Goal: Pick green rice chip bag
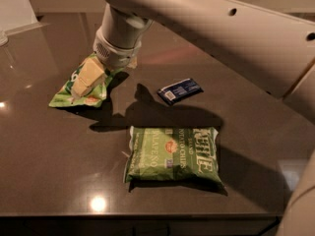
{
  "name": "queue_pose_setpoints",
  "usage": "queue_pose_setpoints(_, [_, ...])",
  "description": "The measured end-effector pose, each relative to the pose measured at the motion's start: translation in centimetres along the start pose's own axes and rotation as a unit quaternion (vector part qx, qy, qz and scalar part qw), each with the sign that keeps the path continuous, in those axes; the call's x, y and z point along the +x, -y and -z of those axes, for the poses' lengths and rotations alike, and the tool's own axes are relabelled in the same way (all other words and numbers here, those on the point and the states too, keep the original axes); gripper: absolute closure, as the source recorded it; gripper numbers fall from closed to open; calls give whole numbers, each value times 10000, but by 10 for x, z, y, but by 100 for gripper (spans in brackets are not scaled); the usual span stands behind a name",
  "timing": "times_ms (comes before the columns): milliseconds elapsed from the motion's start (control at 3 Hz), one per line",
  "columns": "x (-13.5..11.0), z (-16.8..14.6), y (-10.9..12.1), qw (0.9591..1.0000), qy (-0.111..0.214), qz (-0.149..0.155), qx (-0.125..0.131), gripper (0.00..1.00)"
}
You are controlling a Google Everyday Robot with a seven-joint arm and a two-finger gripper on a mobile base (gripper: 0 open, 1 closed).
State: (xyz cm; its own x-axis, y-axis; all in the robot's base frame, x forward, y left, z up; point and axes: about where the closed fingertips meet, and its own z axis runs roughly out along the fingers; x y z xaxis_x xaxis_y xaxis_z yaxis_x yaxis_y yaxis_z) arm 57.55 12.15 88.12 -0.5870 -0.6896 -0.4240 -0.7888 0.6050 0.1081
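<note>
The green rice chip bag (pixel 66 96) lies flat on the dark table at the left of the camera view. My gripper (pixel 87 78), cream-coloured below a white wrist, is low over the bag's middle and covers much of it. The bag's lower part and its left and right edges show around the gripper. I cannot see whether the gripper touches the bag.
A larger green Kettle jalapeño chip bag (pixel 172 154) lies flat near the table's front edge (pixel 147 214). A small dark blue packet (pixel 180 90) lies right of the gripper. My arm (pixel 231 38) spans the upper right and casts a shadow between the bags.
</note>
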Motion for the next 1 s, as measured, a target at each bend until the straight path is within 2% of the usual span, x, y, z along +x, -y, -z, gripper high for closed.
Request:
queue_pose_setpoints(333, [-10,-12,-5,9997,98,-233,54,0])
queue_pose_setpoints(1000, [-24,-29,4,9979,342,-402,379,0])
